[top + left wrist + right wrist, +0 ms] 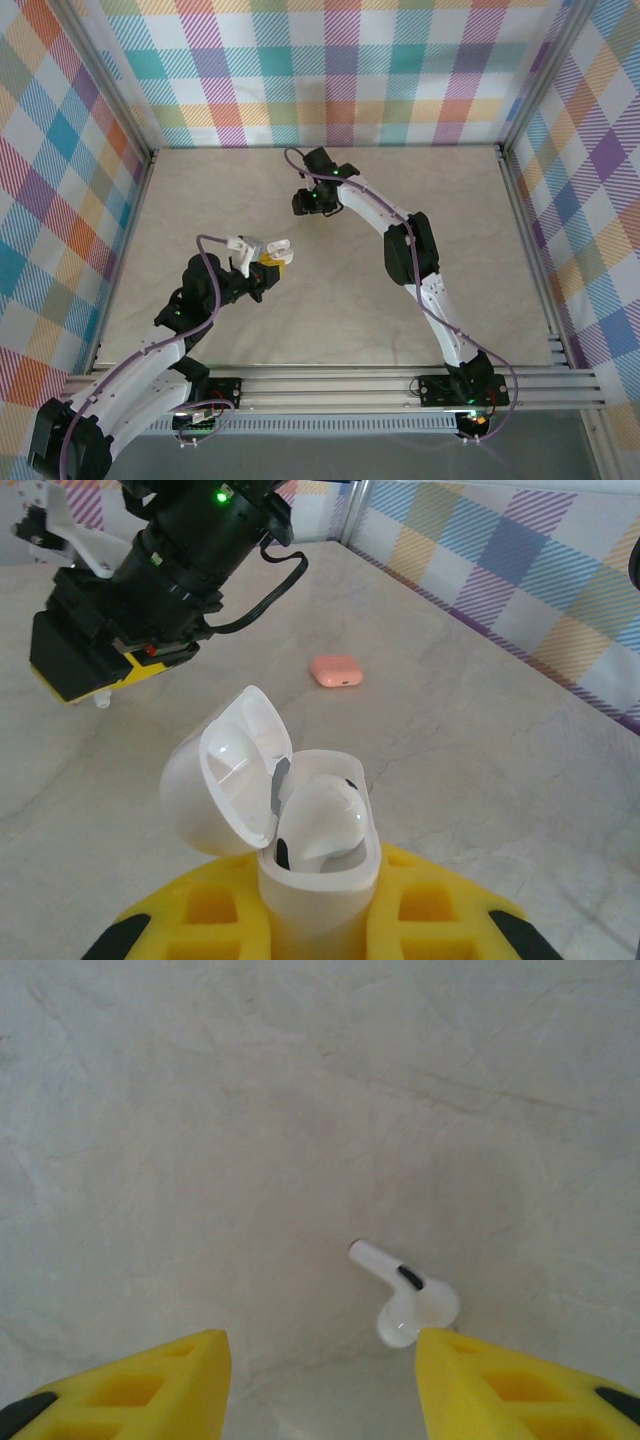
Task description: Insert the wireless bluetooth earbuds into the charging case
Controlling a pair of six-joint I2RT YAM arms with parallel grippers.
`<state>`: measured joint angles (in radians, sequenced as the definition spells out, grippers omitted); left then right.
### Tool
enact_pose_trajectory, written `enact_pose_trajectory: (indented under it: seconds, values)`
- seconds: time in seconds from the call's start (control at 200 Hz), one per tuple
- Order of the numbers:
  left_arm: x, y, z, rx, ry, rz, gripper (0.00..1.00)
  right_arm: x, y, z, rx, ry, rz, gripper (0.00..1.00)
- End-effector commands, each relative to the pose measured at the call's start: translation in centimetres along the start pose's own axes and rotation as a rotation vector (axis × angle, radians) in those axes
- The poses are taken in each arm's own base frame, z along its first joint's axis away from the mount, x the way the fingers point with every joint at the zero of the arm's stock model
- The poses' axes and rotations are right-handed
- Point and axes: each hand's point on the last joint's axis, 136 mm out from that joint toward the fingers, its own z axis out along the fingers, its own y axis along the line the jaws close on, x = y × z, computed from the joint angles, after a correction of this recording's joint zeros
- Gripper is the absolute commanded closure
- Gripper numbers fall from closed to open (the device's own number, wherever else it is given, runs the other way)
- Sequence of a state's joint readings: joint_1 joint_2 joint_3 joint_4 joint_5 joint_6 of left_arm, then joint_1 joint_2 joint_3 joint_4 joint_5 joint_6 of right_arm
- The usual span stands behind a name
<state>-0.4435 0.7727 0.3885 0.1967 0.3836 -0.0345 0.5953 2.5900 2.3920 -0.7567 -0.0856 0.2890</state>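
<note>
The left gripper (320, 925) is closed on a white charging case (320, 880). Its two yellow fingers (200, 915) press the lower body of the case from both sides and hold it upright, above the worktop (480, 780). The lid (225, 780) of the case is open and leans back to the left in the left wrist view. One white earbud (325, 815) sits inside the case, its round head up and a small dark mark on it. In the top view this gripper (268, 262) is near the middle of the worktop, a little to the left.

The right gripper (320, 1345) is open, with its yellow fingers (150, 1385) well apart, and it holds nothing. It points down at the worktop. A second white earbud (405, 1295) lies loose on the pale marbled surface, on its side, with the stem toward the upper left of the right wrist view and a dark mark on the stem. The head of this earbud is just beside the tip of the finger on the right of that view; I cannot tell if they touch. In the top view the right gripper (312, 205) is beyond the left one, toward the far wall.

A coral-pink charging case (335, 670) lies closed on the worktop, apart from both grippers and well away from the checked side wall (520, 570).
</note>
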Motion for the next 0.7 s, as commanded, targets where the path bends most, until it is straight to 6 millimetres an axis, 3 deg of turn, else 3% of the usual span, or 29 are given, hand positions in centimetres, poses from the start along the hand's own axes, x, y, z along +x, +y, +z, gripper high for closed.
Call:
enact_pose_trajectory:
  seconds: [0.0,0.43,0.695]
  values:
    - [-0.8,0.3,-0.7,-0.004,-0.058,-0.001,1.0,-2.4,0.4,-0.7,-0.02,-0.079,0.01,0.47]
    - [0.1,0.7,-2.2,-0.044,-0.068,-0.029,1.0,-2.1,-0.7,0.8,0.022,-0.081,-0.005,0.48]
    - [0.0,0.4,-2.2,-0.028,-0.067,-0.03,1.0,-1.0,-0.9,2.2,0.01,-0.047,-0.043,0.55]
